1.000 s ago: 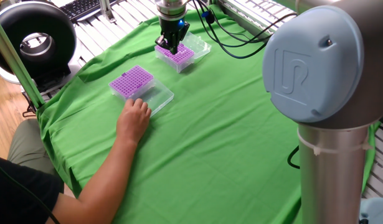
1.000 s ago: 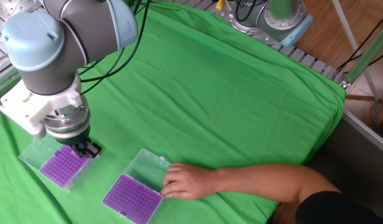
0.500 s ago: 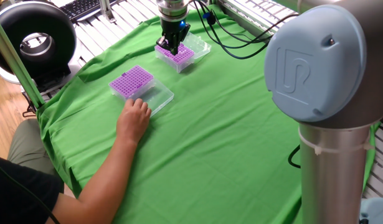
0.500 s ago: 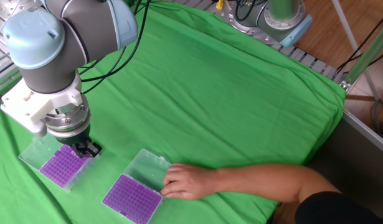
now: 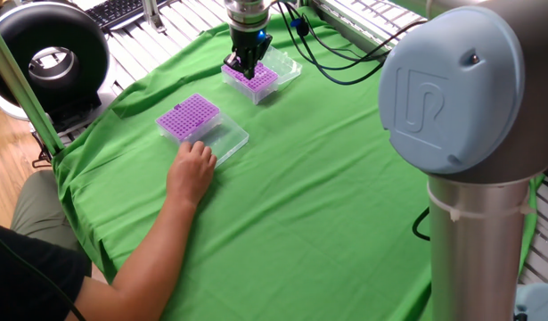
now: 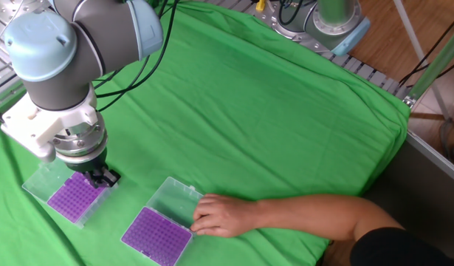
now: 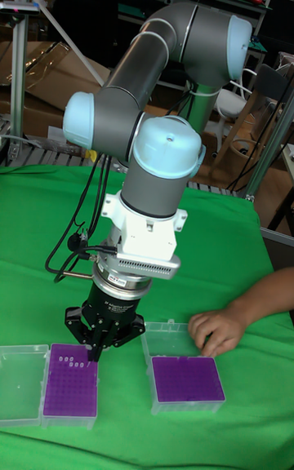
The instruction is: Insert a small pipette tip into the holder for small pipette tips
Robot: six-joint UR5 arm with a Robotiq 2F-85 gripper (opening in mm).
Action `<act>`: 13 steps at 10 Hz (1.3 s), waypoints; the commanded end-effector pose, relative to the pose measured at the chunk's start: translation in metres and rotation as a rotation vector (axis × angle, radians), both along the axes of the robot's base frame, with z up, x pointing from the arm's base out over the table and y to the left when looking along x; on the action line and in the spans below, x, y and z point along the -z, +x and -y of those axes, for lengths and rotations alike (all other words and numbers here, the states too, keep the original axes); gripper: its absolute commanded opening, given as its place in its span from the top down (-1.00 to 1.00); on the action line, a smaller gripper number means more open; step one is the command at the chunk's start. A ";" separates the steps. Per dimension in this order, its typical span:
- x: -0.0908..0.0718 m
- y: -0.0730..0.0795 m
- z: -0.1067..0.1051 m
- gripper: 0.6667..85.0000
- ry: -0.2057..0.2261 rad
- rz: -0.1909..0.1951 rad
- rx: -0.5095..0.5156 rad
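Observation:
Two purple racks for small pipette tips lie on the green cloth, each with a clear lid folded open. My gripper (image 5: 247,68) (image 6: 105,177) (image 7: 96,349) hangs just over the edge of one rack (image 5: 258,82) (image 6: 70,199) (image 7: 69,392), its fingers drawn together to a point. Any small pipette tip between the fingers is too small to make out. A few white tips (image 7: 73,362) stand in two rows of that rack, near the gripper. The other rack (image 5: 189,116) (image 6: 156,235) (image 7: 188,379) looks evenly purple.
A person's hand (image 5: 192,169) (image 6: 219,216) (image 7: 214,330) rests on the clear lid (image 5: 227,138) of the second rack, with the forearm across the cloth. Cables (image 5: 345,62) trail behind the gripper. A black ring device (image 5: 51,58) stands beyond the cloth's corner.
The gripper has stayed in place over the rack. The hand and both racks have stayed still.

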State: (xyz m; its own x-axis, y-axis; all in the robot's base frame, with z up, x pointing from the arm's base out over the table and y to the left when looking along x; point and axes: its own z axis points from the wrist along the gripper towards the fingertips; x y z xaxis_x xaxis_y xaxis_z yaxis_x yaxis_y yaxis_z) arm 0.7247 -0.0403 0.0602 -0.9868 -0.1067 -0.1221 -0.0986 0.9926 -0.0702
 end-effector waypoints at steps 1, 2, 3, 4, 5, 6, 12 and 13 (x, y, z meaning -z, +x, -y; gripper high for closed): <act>0.001 0.003 0.000 0.99 0.012 0.008 -0.004; 0.001 0.004 0.001 0.99 0.012 0.009 -0.007; 0.001 0.005 0.001 0.99 0.012 0.009 -0.007; 0.001 0.006 0.001 0.99 0.012 0.009 -0.009; 0.001 0.006 0.001 0.99 0.012 0.007 -0.016; 0.001 0.004 0.001 0.99 0.011 -0.006 -0.026; -0.001 0.002 0.007 0.87 -0.020 -0.028 -0.076; -0.002 0.002 0.008 0.87 -0.023 -0.030 -0.081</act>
State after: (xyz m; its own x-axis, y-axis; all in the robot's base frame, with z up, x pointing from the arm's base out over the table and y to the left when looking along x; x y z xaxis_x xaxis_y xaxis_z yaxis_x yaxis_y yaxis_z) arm 0.7266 -0.0470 0.0595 -0.9794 -0.1781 -0.0950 -0.1699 0.9815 -0.0889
